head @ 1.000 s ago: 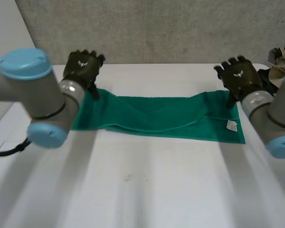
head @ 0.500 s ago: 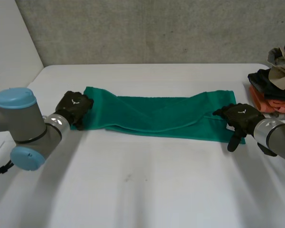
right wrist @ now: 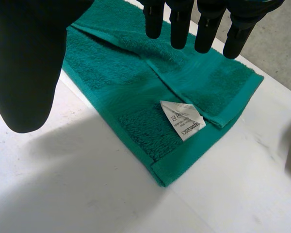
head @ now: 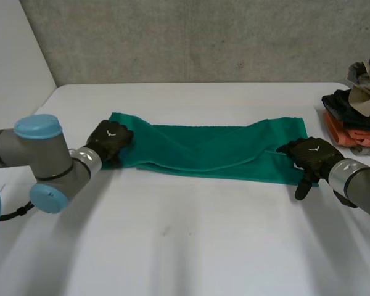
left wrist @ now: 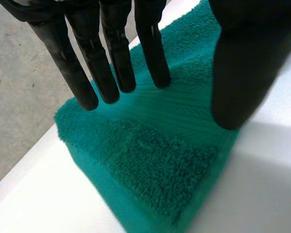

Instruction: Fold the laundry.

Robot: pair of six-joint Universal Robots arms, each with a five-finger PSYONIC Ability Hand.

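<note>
A green towel (head: 209, 148) lies folded in a long strip across the white table (head: 185, 246). My left hand (head: 110, 140) is on its left end. In the left wrist view its straight fingers (left wrist: 111, 63) press on the towel (left wrist: 150, 160) near a corner, and the thumb (left wrist: 237, 73) rests at the cloth's edge by the table; nothing is curled round the cloth. My right hand (head: 311, 157) is at the towel's right end, near the front corner. In the right wrist view its fingers (right wrist: 177, 24) hang straight above the towel (right wrist: 116, 73) and its white label (right wrist: 182, 119).
A pile of other laundry (head: 357, 111), dark, orange and beige, sits at the table's far right edge. A grey wall runs behind the table. The table's left edge is close to my left arm (head: 40, 154).
Both hands came down from above the towel's ends. Over the last half second the left hand shifted right onto the cloth and its fingers drew in; the right hand barely moved.
</note>
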